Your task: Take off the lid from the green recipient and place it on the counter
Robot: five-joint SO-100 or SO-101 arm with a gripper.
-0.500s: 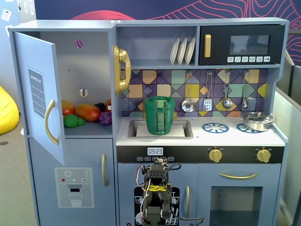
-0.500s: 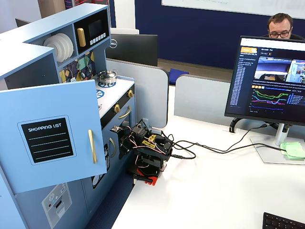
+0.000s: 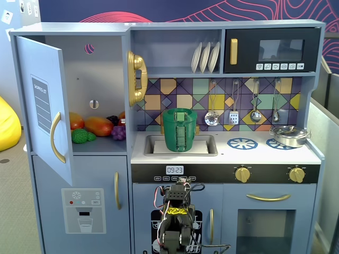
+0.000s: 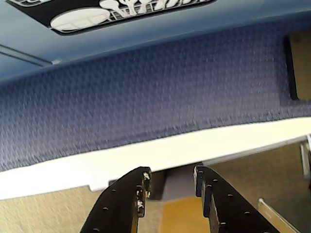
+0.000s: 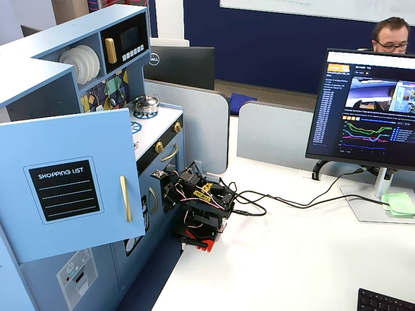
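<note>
The tall green recipient stands in the sink of the white counter in a fixed view. Its flat green lid lies on top of it. My arm is folded low in front of the kitchen's lower doors, far below the counter. In the wrist view my gripper is open with nothing between its black fingers. It points down at the white table edge and the blue carpet. In a fixed view from the side the arm sits on the white table, and the open fridge door hides the recipient.
A small steel pot sits on the right burner ring. The fridge door stands open at the left, with toy fruit on its shelf. Utensils hang above the counter. A monitor and cables are on the table.
The arm has barely shifted. The green recipient and its lid stand as before.
</note>
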